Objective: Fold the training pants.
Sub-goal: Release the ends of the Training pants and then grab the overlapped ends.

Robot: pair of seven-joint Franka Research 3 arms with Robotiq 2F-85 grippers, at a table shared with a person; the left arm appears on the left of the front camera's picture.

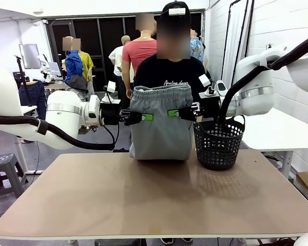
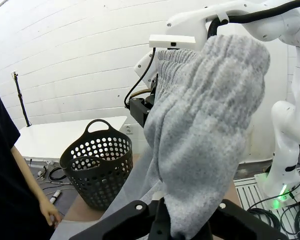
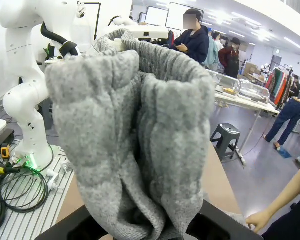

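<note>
Two white robot arms hold up the light grey training pants [image 1: 160, 128] at the far edge of the tan surface [image 1: 143, 200], at 12 o'clock from the front camera. The gathered elastic waistband is uppermost and the bundled fabric hangs down until its lower end meets the surface.

The left fingers [image 1: 148, 117], green-padded, come in from 9 o'clock and are clamped shut on the cloth a little below the waistband. The right fingers [image 1: 172, 113] come in from 3 o'clock and are closed on the same garment at about the same height. The two sets of pads sit near each other on the front of the pants. In each wrist view, thick folds of grey knit rise out of the closed black fingers from the 6 o'clock edge.

A black mesh basket [image 1: 218, 143] with loop handles stands upright on the surface at 3 o'clock of the pants, just beside them. Whether it touches them cannot be told.

A person [image 1: 169, 74] in a black T-shirt stands directly behind the garment on the far side of the surface. In the left wrist view, the person's hand [image 2: 51, 214] hangs at 8 o'clock, near the basket and apart from it.
</note>
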